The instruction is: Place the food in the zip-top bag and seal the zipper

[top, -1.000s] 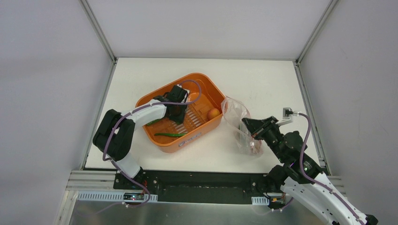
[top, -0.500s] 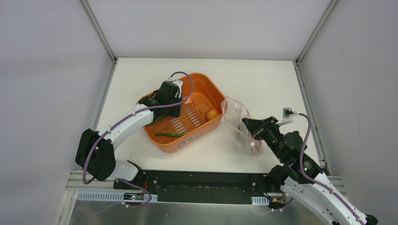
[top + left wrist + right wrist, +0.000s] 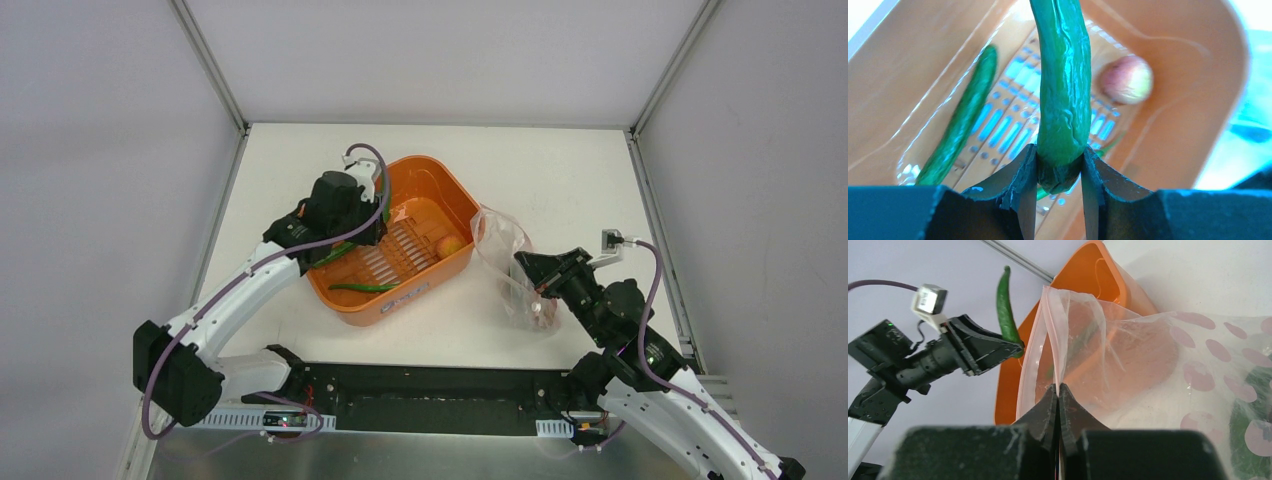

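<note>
Over the orange tub (image 3: 452,205), left gripper (image 3: 1059,156) is clamped on one end of a green chili (image 3: 1063,85), held clear of the tub floor. A second chili (image 3: 960,125) and a round reddish piece (image 3: 1126,79) lie inside the tub. Just right of the tub, right gripper (image 3: 1058,390) is closed on the zip-top bag (image 3: 1148,355) at its mouth, by the pink zipper (image 3: 1030,347).

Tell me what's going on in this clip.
The left gripper is shut on a green chili, holding it up over the orange tub. A second green chili and a round reddish piece lie in the tub. The right gripper pinches the mouth edge of the zip-top bag beside the tub, so the mouth gapes open. Some food is already inside the bag.
</note>
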